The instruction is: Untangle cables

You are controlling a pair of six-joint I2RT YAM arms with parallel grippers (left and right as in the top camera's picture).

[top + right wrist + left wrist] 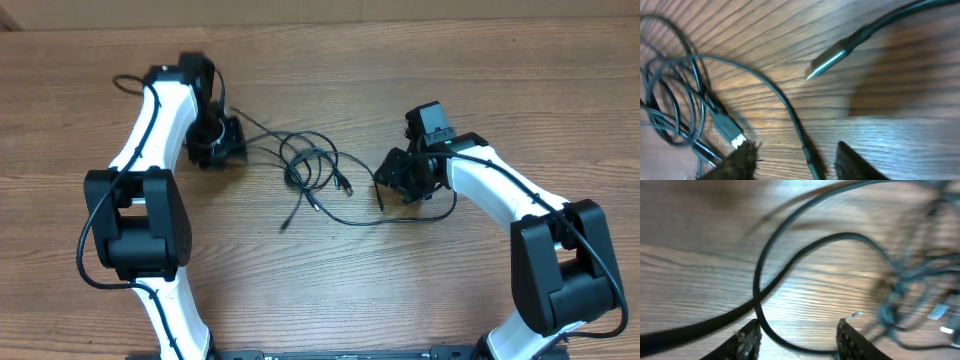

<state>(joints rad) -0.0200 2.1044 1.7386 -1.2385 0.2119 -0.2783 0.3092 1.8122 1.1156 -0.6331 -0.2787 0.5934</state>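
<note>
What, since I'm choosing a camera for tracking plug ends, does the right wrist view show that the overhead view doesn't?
Right wrist only: the metal tips of a silvery plug and a second plug, seen close. Overhead only: the left claw and the full spread of the cables. Both: part of those cables, the wooden table and the right claw.

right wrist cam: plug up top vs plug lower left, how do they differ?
The upper plug lies apart from the cable loops; the lower-left plug sits right beside them. The upper plug's tip points down-left; the lower-left plug's points down-right. Both have shiny tips on dark cords.
</note>
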